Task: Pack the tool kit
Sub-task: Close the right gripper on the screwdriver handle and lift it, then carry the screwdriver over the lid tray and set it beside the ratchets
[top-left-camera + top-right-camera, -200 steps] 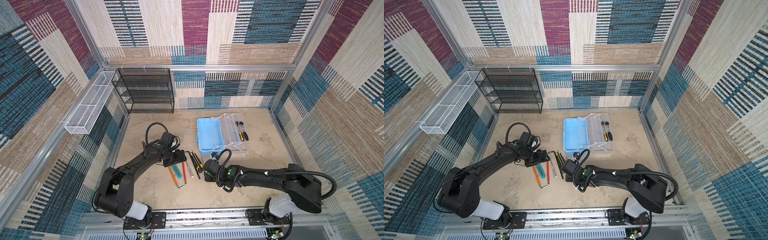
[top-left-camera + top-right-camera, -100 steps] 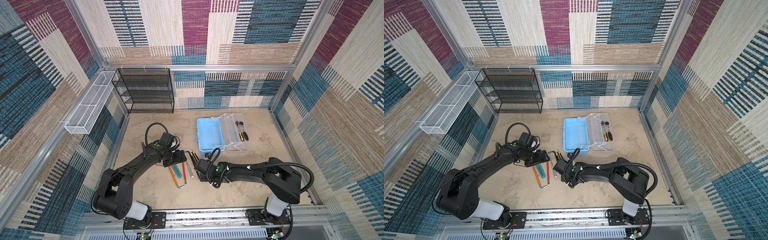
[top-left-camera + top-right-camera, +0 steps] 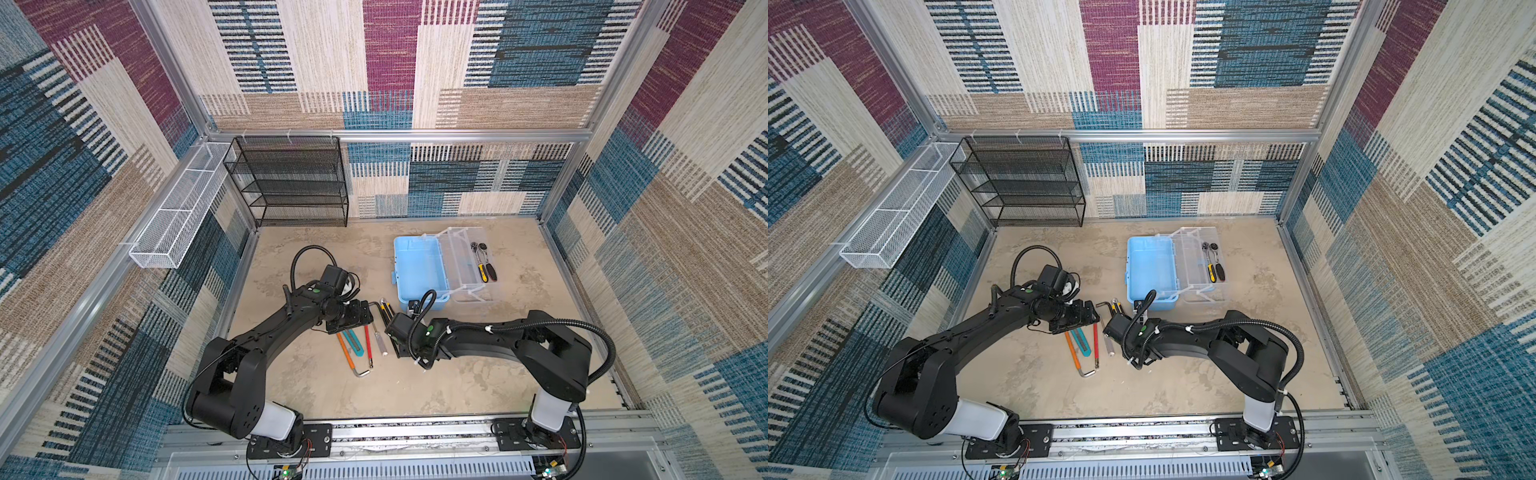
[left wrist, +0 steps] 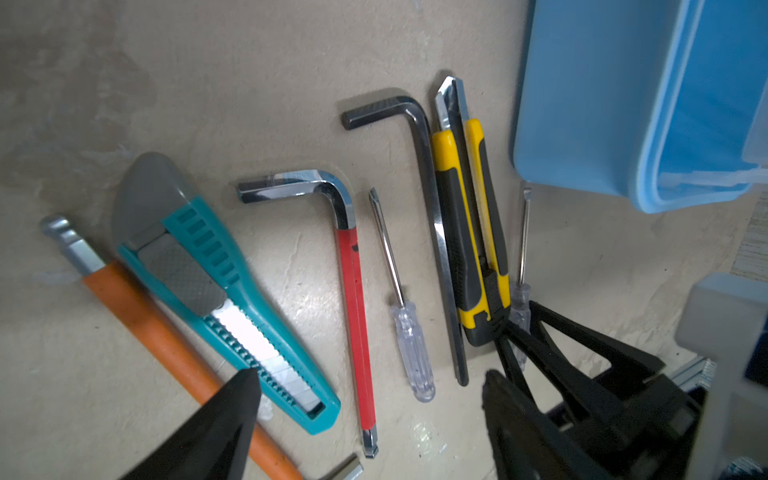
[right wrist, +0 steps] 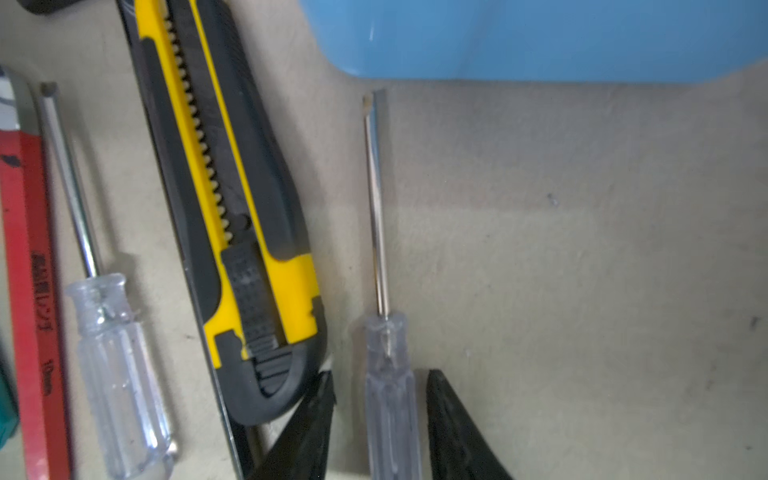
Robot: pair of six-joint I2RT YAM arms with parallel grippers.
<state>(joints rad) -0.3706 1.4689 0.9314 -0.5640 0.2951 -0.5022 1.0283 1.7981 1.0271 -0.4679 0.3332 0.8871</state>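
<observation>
Right wrist view, unlike top views, shows right tool (image 5: pixel 380 372) parted around clear plastic screwdriver (image 5: pixel 388 357) handle, not touching, left tool (image 4: pixel 370 373) spread wide

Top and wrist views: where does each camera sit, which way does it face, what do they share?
Top views: high over the front rail, looking down at the table; the left arm and right arm whole, toolbox open.
Left wrist: above the teal utility knife, facing down; the open left gripper shows.
Right wrist: low, facing the toolbox; the right gripper straddles the clear-handled flathead screwdriver.
Shared: both wrist views show that screwdriver, the yellow utility knife and the toolbox.
</observation>
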